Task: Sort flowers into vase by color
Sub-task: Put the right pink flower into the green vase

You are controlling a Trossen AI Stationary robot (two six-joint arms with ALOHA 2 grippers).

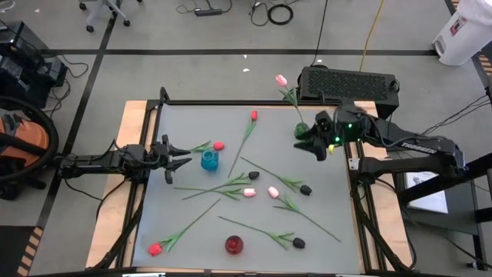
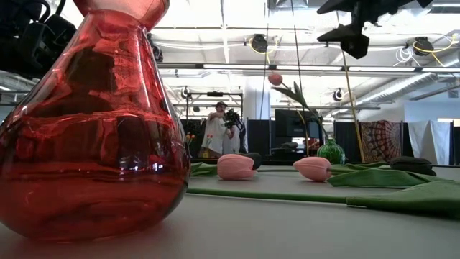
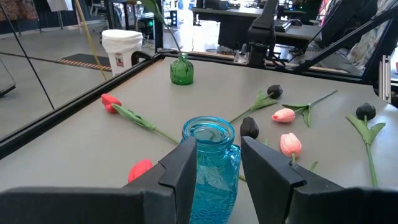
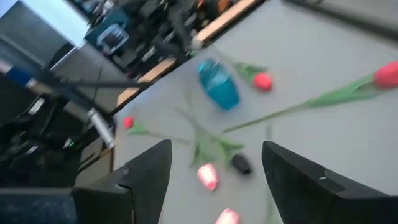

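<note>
A pink tulip (image 1: pixel 281 80) stands with its stem in the green vase (image 1: pixel 301 129) at the table's far right. My right gripper (image 1: pixel 311 146) hovers open just beside that vase, high above the table, with nothing between its fingers (image 4: pixel 149 168). My left gripper (image 1: pixel 184 158) waits open at the left edge, level, and the blue vase (image 3: pixel 211 162) stands just ahead of its fingertips. The red vase (image 1: pixel 234 245) stands at the near edge. Red (image 1: pixel 254 115), pink (image 1: pixel 249 192) and black (image 1: pixel 306 189) tulips lie flat across the middle of the table.
More tulips lie near the front: a red one (image 1: pixel 155 248) at the near left, a black one (image 1: pixel 298 243) beside the red vase. A raised black rim (image 1: pixel 231 103) frames the table. A person (image 2: pixel 214 129) stands far off in the room.
</note>
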